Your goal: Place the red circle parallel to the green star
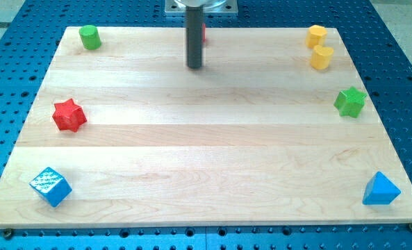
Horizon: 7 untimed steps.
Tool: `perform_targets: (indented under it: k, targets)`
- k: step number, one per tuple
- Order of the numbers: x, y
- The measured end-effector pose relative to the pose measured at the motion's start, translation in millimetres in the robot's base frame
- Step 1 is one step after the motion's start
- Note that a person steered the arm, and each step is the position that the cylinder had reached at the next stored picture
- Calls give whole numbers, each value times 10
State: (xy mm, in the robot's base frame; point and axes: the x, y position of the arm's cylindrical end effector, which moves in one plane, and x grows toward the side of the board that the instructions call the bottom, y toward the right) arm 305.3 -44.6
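The red circle (203, 32) is almost wholly hidden behind my rod at the view's top centre; only a red sliver shows at the rod's right edge. The green star (350, 102) sits near the board's right edge, in the upper half. My tip (194, 67) rests on the board just below the red sliver, in front of that block, far to the left of the green star.
A green cylinder (89, 37) stands at the top left. A red star (69, 115) lies at the left. A blue cube (51, 186) is at the bottom left, a blue triangle (381, 189) at the bottom right. Two yellow blocks (319, 47) sit at the top right.
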Motion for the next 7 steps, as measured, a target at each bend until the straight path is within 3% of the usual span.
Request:
perform_targets:
  k: [1, 3, 4, 6, 7]
  targets:
    - [-18, -372]
    - [-978, -449]
    - [-1122, -281]
    - [-1116, 689]
    - [-1049, 832]
